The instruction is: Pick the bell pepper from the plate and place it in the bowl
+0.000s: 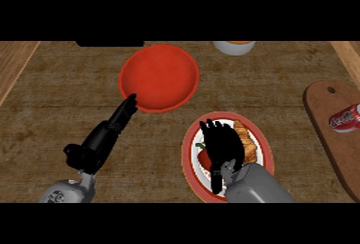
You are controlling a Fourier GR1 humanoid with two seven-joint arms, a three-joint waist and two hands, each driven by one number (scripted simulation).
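Note:
A red bowl [159, 77] sits on the counter at the upper middle. Below and to its right lies a white plate with a red rim [190, 143]. On the plate a red bell pepper [203, 157] shows only as a sliver with a bit of green stem, mostly hidden under my right hand [224, 145]. That hand hovers over the plate with fingers spread and fairly straight, pointing away from me. An orange-brown food piece [246, 140] lies on the plate's right side. My left hand [105, 138] rests at the left, fingers straight, tips close to the bowl's lower left rim.
A brown wooden cutting board [330, 124] lies at the right edge with a red soda can [345, 118] on it. A white cup with orange contents [234, 46] stands at the back. Lighter wooden strips border the counter left and right.

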